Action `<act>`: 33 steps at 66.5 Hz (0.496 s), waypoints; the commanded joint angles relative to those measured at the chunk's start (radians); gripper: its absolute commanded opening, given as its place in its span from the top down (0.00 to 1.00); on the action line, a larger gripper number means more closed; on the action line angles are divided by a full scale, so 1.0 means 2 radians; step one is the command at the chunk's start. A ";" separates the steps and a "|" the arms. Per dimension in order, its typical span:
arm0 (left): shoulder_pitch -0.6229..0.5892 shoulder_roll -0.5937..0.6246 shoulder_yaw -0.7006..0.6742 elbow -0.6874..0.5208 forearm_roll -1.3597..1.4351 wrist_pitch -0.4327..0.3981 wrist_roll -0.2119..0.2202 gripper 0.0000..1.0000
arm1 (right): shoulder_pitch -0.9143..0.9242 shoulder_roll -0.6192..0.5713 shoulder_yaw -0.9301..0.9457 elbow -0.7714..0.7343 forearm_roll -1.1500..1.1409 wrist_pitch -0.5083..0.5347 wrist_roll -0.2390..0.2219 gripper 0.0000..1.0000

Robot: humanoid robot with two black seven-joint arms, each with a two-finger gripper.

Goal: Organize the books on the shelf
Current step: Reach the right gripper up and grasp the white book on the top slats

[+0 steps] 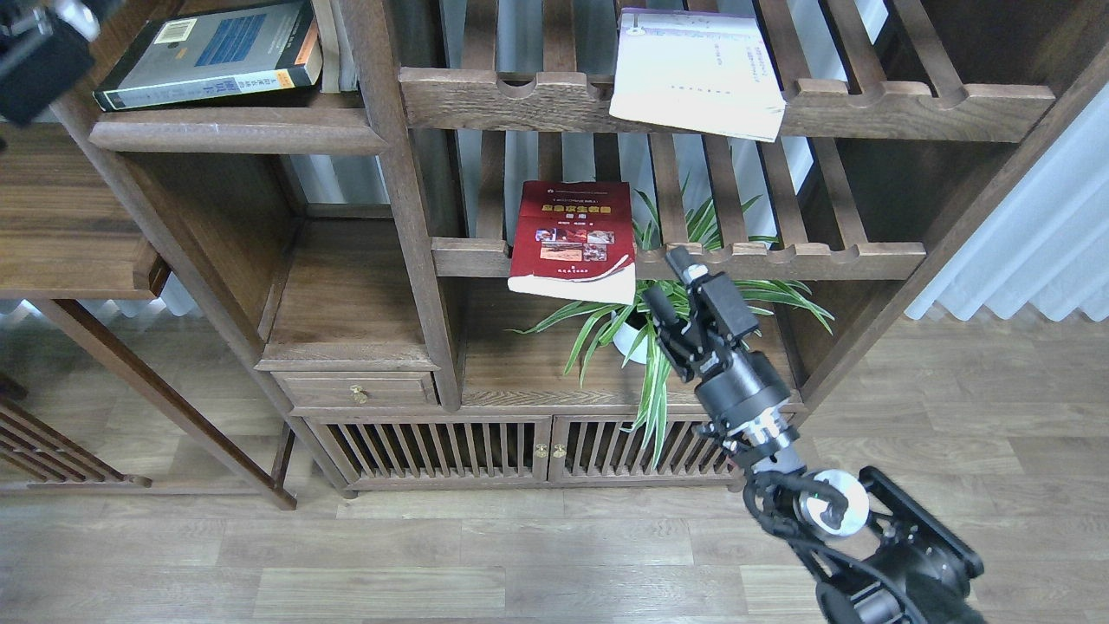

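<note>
Barcode label [176, 31] marks the thick book's [212, 54] back.

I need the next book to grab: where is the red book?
Head view, centre: the red book lies on the lower slatted rack, overhanging its front rail, left of the right gripper.

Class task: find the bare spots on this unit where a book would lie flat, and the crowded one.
Free: the board above the drawer; the lower rack right of the red book. Crowded: the bay with the plant, where the right hand reaches.
</note>
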State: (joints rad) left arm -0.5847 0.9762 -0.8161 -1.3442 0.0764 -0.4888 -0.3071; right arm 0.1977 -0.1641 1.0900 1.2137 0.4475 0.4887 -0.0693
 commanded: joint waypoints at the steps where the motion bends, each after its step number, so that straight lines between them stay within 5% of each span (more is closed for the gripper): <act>1: 0.042 -0.003 0.002 0.005 0.002 0.000 -0.001 0.00 | 0.022 -0.010 0.023 0.011 0.000 0.000 0.000 0.07; 33: 0.051 -0.006 -0.002 0.023 0.002 0.000 -0.001 0.00 | 0.061 -0.031 0.026 0.047 -0.004 0.000 0.000 0.07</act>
State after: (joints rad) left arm -0.4817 0.9636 -0.8189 -1.3076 0.0822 -0.4888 -0.3083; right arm 0.3015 -0.2269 1.1449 1.3045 0.4420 0.4887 -0.0691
